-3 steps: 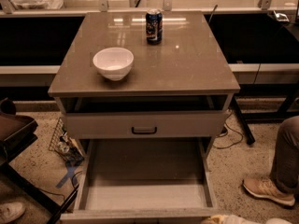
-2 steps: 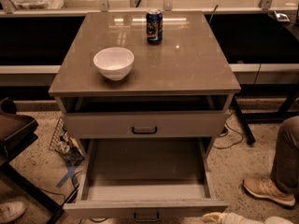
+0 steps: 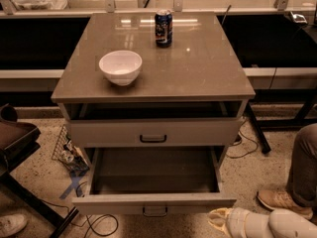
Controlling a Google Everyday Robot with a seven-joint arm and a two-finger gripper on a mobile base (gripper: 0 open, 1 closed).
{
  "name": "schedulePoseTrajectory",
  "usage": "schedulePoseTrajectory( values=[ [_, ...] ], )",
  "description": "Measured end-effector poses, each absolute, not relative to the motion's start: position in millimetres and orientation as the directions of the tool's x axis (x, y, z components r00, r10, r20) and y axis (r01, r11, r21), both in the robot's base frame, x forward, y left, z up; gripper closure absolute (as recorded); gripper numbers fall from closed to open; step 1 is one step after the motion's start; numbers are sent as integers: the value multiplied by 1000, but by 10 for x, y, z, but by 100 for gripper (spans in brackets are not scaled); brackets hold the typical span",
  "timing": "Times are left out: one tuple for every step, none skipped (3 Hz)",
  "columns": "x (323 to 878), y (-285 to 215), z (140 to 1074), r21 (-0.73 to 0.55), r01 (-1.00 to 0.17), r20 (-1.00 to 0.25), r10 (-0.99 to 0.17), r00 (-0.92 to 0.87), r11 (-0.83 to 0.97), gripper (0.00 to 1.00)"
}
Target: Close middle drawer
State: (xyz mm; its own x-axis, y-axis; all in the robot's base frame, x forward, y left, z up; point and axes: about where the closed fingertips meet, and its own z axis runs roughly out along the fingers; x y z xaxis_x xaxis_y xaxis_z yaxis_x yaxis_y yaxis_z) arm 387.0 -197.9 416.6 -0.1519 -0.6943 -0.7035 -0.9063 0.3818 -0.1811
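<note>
Camera view, single entry.

- Middle drawer [image 3: 109, 203]: wide grey-beige cabinet drawer with a flat front panel. It is standing pulled far out toward the camera, its long plain tray lying open and dark inside. A small dark bar handle [image 3: 155, 210] is sitting at the centre of its front.
- Hand [image 3: 218, 217]: pale cream hand, showing at the bottom edge, lower right. It is hovering just beside the right end of the middle drawer's front. It is together; whether it is touching the panel cannot be told.
- Upper drawer [image 3: 203, 132]: grey-beige with a like handle, sitting slightly out, a dark gap showing above it.
- Bench [image 3: 203, 71]: glossy grey-brown top of the cabinet.
- White round ceramic bowl [image 3: 120, 67]: resting upright on the bench's left side.
- Blue metal drink can [image 3: 163, 28]: standing upright near the bench's far edge, well apart from the bowl.
- Tan shoe [image 3: 279, 202]: resting on the speckled floor at right.
</note>
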Motion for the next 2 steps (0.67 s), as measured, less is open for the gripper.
schedulePoseTrajectory(
  values=[
    [4320, -1878, 4104, -181, -908, -715, -684, -142, 378, 100],
    [4540, -1809, 4057, -179, -909, -724, -676, -137, 377, 100]
  ],
)
